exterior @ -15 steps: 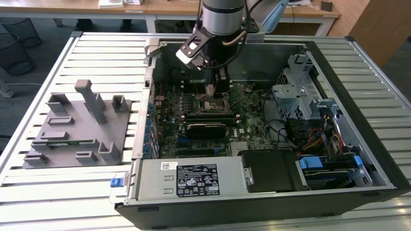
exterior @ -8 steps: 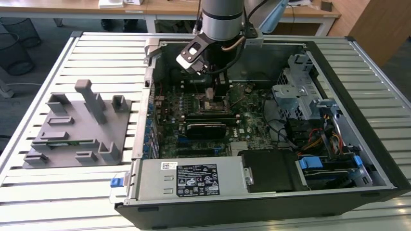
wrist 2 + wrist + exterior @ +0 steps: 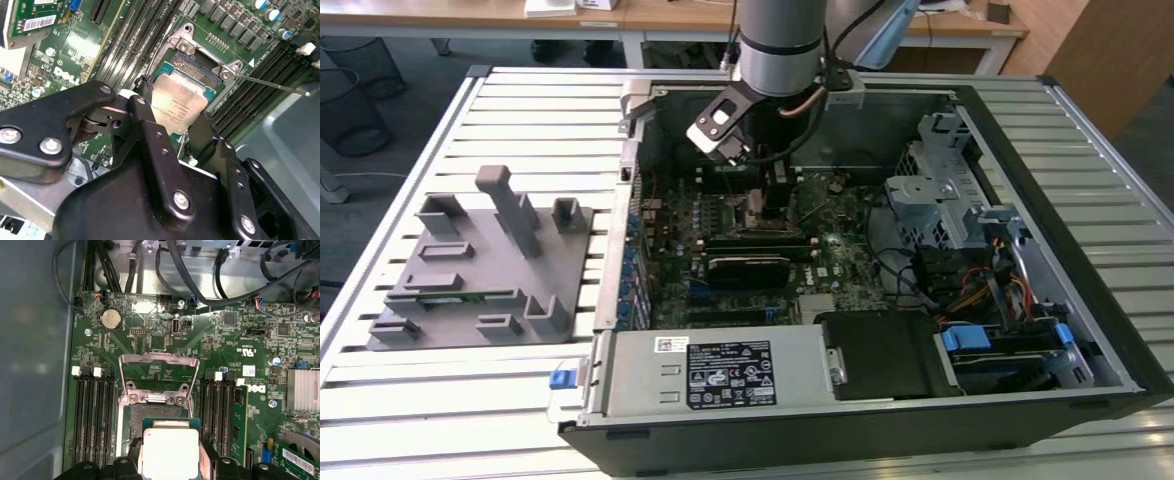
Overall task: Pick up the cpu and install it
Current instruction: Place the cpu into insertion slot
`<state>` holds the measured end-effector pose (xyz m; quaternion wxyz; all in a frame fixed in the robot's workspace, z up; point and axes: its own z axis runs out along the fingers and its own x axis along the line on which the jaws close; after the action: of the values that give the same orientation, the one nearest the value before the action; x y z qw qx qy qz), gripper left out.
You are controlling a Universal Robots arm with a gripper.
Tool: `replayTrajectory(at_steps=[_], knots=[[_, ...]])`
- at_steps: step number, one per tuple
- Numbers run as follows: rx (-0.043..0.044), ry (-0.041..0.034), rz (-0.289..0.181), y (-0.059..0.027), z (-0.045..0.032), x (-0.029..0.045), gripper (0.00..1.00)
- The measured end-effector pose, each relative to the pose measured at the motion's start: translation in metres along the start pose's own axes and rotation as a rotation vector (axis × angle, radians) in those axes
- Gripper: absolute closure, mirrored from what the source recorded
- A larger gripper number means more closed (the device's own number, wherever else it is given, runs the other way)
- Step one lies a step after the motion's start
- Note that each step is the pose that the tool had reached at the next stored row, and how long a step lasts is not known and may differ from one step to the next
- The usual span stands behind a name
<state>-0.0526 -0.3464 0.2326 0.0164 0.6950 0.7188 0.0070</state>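
The cpu [image 3: 170,452] has a silver-grey top with fine dark print and a thin green rim. The gripper [image 3: 172,120] is black with silver screws. The circuit board [image 3: 150,340] is dark green, dotted with small silver and black parts. Its memory slots [image 3: 95,415] are black with white end clips. The open socket frame [image 3: 157,362] is bare silver metal. The computer case [image 3: 854,435] is black outside. The table [image 3: 494,110] is pale silver, striped by long slats. The holder [image 3: 467,290] is plain grey.

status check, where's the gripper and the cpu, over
Gripper shut on the cpu. Cpu held just over the open socket, hold-down frame raised. Nothing seen blocking the socket.
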Motion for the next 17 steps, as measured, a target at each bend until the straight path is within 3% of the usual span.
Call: replayTrajectory(at_steps=[7,17], knots=[[0.0002,-0.0004,0.011,0.0001,0.0054,0.0058,0.47],[0.0003,-0.0006,0.024,-0.0004,0.0232,0.0119,0.47]])
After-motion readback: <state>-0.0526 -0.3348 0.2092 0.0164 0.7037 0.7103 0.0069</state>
